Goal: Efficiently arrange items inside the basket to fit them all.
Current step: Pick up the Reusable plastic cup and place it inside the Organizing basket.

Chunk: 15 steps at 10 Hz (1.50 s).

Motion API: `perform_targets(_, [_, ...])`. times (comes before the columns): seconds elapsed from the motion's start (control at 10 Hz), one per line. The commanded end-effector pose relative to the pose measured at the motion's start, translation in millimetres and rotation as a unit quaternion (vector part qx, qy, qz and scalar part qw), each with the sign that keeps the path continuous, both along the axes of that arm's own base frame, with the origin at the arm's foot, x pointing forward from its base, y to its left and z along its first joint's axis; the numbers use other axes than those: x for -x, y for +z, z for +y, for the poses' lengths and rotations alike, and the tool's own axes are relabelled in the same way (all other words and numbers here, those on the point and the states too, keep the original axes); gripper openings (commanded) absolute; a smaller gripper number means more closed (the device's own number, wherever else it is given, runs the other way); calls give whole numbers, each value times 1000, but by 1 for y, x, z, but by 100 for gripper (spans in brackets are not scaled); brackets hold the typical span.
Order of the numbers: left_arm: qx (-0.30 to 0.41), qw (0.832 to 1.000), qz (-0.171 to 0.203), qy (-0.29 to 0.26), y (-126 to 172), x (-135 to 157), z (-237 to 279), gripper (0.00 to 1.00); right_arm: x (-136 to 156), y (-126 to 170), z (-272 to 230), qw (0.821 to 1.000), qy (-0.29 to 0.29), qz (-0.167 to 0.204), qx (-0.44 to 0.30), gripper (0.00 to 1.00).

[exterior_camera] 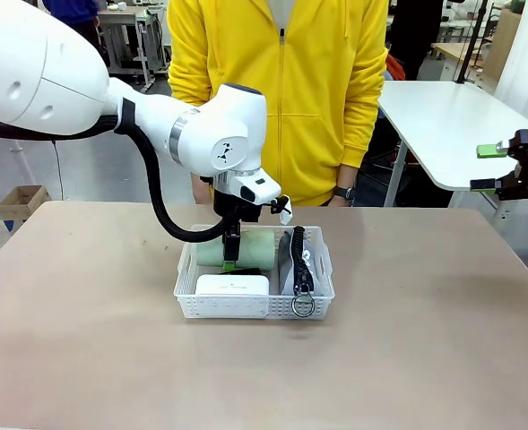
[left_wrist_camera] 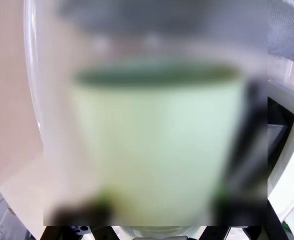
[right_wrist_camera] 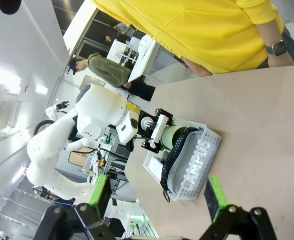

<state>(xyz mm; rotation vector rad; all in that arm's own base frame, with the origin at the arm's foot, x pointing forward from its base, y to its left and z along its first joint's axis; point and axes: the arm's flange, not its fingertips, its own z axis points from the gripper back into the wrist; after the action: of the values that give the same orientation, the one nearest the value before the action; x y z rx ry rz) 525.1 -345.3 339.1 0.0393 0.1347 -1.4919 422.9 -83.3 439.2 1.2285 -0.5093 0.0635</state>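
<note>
The white basket (exterior_camera: 246, 309) sits mid-table. A pale green cup (exterior_camera: 255, 246) lies on its side in the back left part. My left gripper (exterior_camera: 231, 253) reaches down into the basket, shut on the cup (left_wrist_camera: 156, 145), dark fingers (left_wrist_camera: 82, 216) at either side. The flat white box (exterior_camera: 233, 285) lies in front of the cup. The grey pouch (exterior_camera: 310, 267) stands on edge along the right side, black zipper and ring facing up. The stapler is hidden. My right gripper (exterior_camera: 499, 168) hangs open and empty far right, and its wrist view shows the basket (right_wrist_camera: 194, 187) and pouch (right_wrist_camera: 199, 155).
A person in a yellow jacket (exterior_camera: 281, 90) stands close behind the basket at the far table edge, a watch (exterior_camera: 342, 193) on one wrist. Bare tabletop (exterior_camera: 84, 313) surrounds the basket. A white table (exterior_camera: 443, 125) stands behind on the right.
</note>
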Motion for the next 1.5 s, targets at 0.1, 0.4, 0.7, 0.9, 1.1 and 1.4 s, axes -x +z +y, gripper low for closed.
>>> perform_targets(0.1, [-17, 1000, 7, 2, -8, -8, -2, 100, 1, 1, -1, 1000, 5, -2, 2, 100])
perform_targets(0.4, [-18, 1000, 11, 0, -9, -8, -2, 100, 1, 1, -1, 1000, 5, -2, 2, 100])
perform_targets(0.7, [-9, 1000, 13, 0, -7, -7, 1, 100, 1, 1, -1, 1000, 5, -2, 2, 100])
perform_targets(0.9, [-2, 1000, 12, 5, 2, -4, 10, 100, 1, 1, -1, 1000, 5, -2, 2, 100])
perform_targets(1.1, [63, 998, 12, 16, 32, 13, 43, 100, 1, 1, -1, 1000, 5, -2, 2, 100])
perform_targets(1.4, [223, 966, -32, 126, 101, 46, 133, 100, 1, 1, -1, 1000, 5, -2, 2, 100])
